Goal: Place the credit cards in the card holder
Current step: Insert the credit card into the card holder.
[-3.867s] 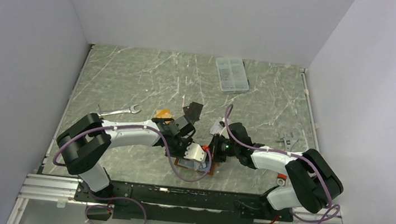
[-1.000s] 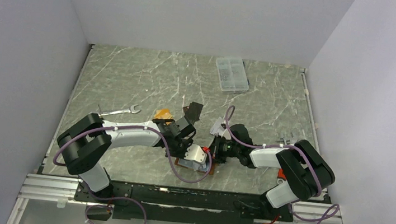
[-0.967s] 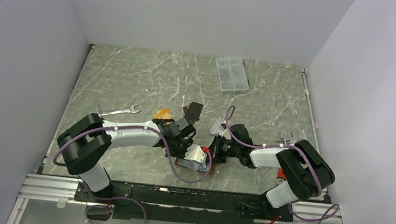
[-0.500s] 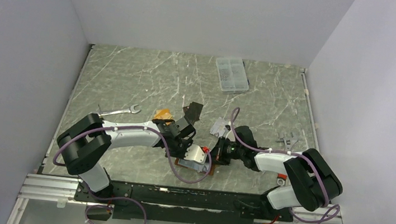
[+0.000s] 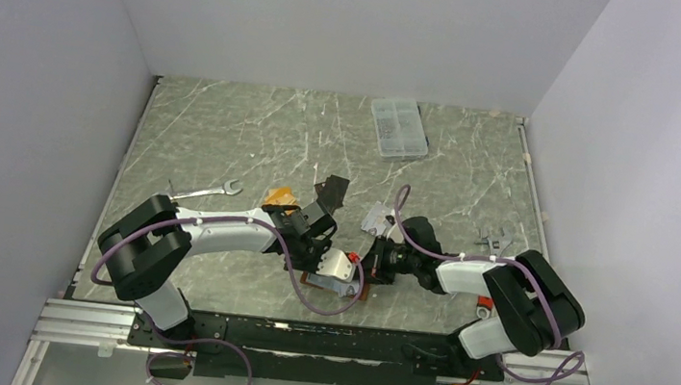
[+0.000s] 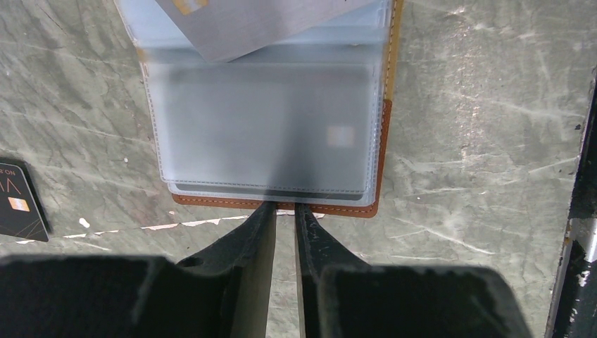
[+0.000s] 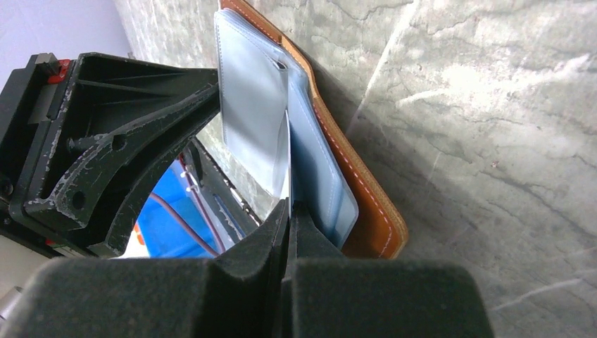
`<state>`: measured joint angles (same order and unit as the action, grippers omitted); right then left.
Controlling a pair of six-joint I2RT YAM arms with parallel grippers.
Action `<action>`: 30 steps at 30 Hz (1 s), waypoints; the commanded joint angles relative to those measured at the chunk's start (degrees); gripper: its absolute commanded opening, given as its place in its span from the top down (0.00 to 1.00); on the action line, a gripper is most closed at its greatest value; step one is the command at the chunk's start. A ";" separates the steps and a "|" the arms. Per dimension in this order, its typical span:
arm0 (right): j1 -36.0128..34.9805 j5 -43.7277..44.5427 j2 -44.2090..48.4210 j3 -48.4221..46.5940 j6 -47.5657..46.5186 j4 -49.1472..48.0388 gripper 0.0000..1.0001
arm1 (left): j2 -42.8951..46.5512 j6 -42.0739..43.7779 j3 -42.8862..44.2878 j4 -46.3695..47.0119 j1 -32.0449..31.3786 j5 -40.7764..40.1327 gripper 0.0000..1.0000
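The right gripper [image 7: 288, 211] clamps the silver-grey card [image 6: 239, 24], skewed over the far pocket of the open card holder [image 6: 381, 162] (not square to its mouth); the left gripper [image 6: 283, 218], nearly closed, rests at the holder's near edge.

Brown card holder [image 6: 271, 134], silver-grey card [image 6: 253, 24]
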<state>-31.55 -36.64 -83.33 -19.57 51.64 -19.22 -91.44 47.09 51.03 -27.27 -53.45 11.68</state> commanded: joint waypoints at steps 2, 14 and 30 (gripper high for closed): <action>-0.05 -1.32 -1.21 -0.97 0.06 -3.76 1.00 | -0.14 -0.10 0.30 -0.22 -0.43 1.76 0.79; -0.11 -1.96 2.00 -1.67 -1.27 -1.18 1.00 | -0.52 0.22 0.59 -0.67 -0.44 1.60 0.80; -0.06 -2.49 -0.81 -0.29 -0.82 -5.07 1.00 | 1.00 0.38 0.56 -1.85 -0.43 1.51 0.81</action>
<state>-31.53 -38.04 -83.00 -19.84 51.20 -20.25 -91.42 47.13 51.03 -27.57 -53.47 11.70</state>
